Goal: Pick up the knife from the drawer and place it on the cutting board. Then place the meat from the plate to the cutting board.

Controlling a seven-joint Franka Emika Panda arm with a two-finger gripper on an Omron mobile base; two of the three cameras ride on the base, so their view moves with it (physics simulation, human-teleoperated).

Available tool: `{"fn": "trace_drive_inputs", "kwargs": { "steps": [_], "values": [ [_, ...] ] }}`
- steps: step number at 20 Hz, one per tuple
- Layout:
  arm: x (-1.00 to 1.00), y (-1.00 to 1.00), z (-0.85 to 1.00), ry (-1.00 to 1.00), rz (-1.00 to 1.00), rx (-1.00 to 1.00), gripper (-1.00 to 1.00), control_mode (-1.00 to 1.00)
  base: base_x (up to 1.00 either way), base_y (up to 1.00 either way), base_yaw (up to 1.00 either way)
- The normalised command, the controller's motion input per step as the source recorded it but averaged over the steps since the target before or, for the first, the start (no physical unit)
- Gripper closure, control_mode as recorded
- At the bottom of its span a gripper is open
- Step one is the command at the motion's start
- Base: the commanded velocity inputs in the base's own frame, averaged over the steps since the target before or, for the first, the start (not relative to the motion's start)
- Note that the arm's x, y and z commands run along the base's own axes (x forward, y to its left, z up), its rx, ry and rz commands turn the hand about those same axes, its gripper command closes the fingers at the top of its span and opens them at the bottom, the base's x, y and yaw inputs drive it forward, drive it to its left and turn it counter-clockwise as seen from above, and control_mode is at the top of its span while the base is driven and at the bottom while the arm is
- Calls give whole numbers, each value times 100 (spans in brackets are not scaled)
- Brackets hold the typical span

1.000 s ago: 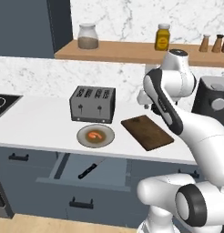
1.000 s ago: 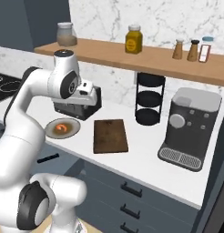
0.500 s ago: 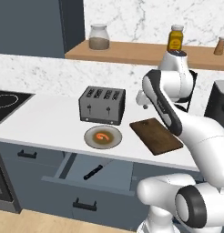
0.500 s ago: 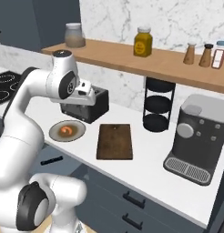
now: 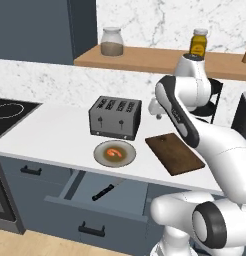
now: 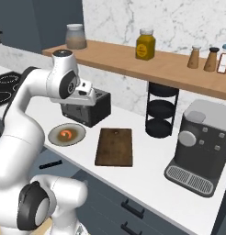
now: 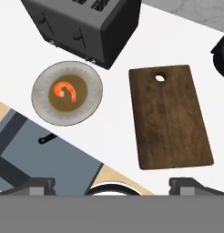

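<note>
My gripper (image 7: 111,184) hangs open and empty high above the counter, over its front edge between the plate and the cutting board. The round plate (image 5: 115,154) sits in front of the toaster and carries the small orange-red meat (image 5: 113,152). This meat (image 7: 66,91) lies at the plate's (image 7: 41,98) brownish centre. To the plate's right lies the dark brown cutting board (image 7: 168,116), bare, which is also visible as the cutting board (image 6: 115,146). Below the counter the drawer (image 5: 126,194) stands pulled out with the black-handled knife (image 5: 102,191) inside. Just one end of the knife (image 7: 46,139) peeks past the counter edge.
A black toaster (image 5: 115,117) stands behind the plate. A black tiered stand (image 6: 160,112) and a coffee machine (image 6: 197,147) are right of the board. Jars and shakers sit on the wooden shelf (image 6: 133,66). A cooktop (image 5: 10,112) lies at far left.
The whole picture has shifted and grown closer in both base views, so the base has driven. The arm holds the same pose and the gripper stays open.
</note>
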Motion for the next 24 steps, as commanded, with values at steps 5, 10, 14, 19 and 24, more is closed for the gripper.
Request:
{"fn": "trace_drive_inputs", "kwargs": {
  "steps": [5,10,14,19,24],
  "values": [
    [0,0,0,0,0,0,-100,100,0,0,0],
    [0,0,0,0,0,0,-100,-100,0,0,0],
    [-41,33,-49,0,-3,1,-100,-100,0,0,0],
    [-73,100,-96,0,-12,1,-100,-100,0,0,0],
    [-31,100,-96,6,-15,0,-100,-100,0,0,0]
  ]
}}
